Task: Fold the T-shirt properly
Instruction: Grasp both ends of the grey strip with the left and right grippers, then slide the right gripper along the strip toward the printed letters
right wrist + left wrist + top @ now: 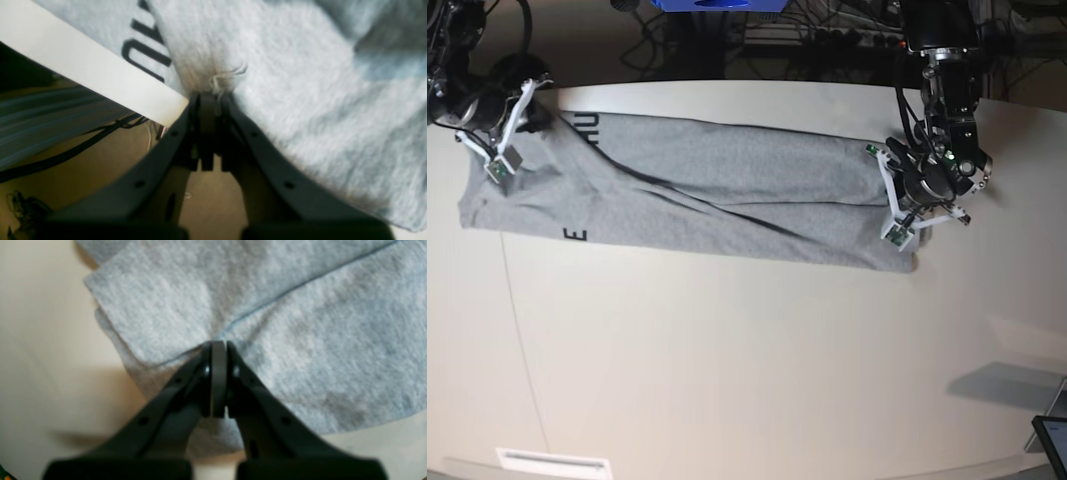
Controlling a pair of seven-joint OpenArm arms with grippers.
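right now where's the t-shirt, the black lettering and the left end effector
T-shirt (727, 180), base view, middle of the grey cloth.
black lettering (146, 56), right wrist view, on a letter stroke near the table edge.
left end effector (218, 346), left wrist view, tips shut on the cloth.

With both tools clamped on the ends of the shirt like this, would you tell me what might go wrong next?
1. The right tool pinches only a small bunch of the shirt near the table edge, so the cloth may slip out.
2. The left tool holds layered cloth, so one layer might drop free.
3. Diagonal creases across the middle may get folded in.
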